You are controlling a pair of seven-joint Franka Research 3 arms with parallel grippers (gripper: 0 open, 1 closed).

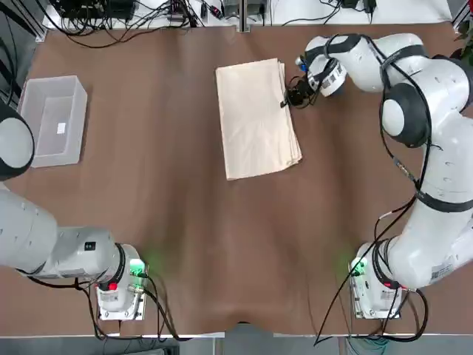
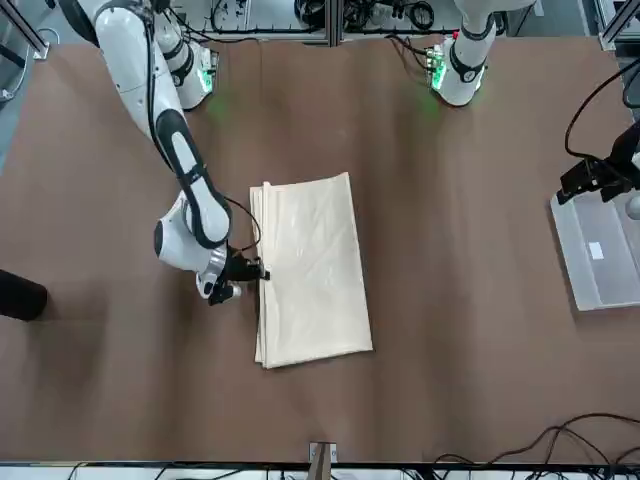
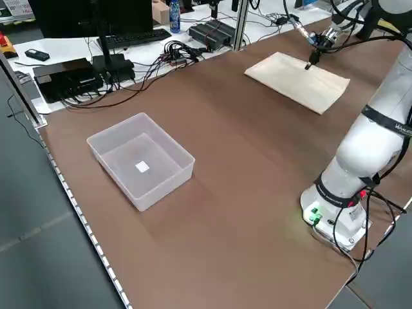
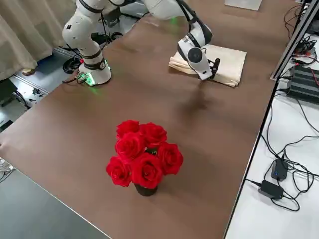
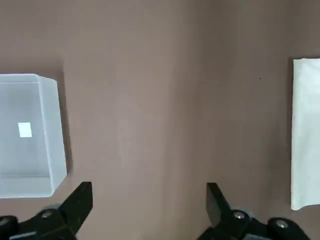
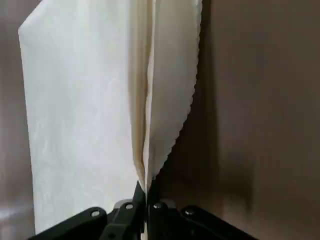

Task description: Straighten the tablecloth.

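The tablecloth (image 1: 256,118) is a cream sheet folded into a small rectangle, lying at the far middle of the brown table (image 1: 185,222). My right gripper (image 1: 287,99) is at its right-hand edge, shut on that edge. In the right wrist view the two black fingers (image 6: 135,205) pinch a layer of the tablecloth (image 6: 80,110), and the scalloped edge lifts slightly. The front view shows the same grip (image 2: 262,272) on the tablecloth (image 2: 312,270). My left gripper (image 5: 150,210) hangs open high above the table's left part, with nothing between its fingers.
A clear plastic bin (image 1: 52,120) stands at the far left of the table. A bunch of red roses (image 4: 142,154) in a dark pot sits far out at the right side. Cables and electronics lie beyond the far edge.
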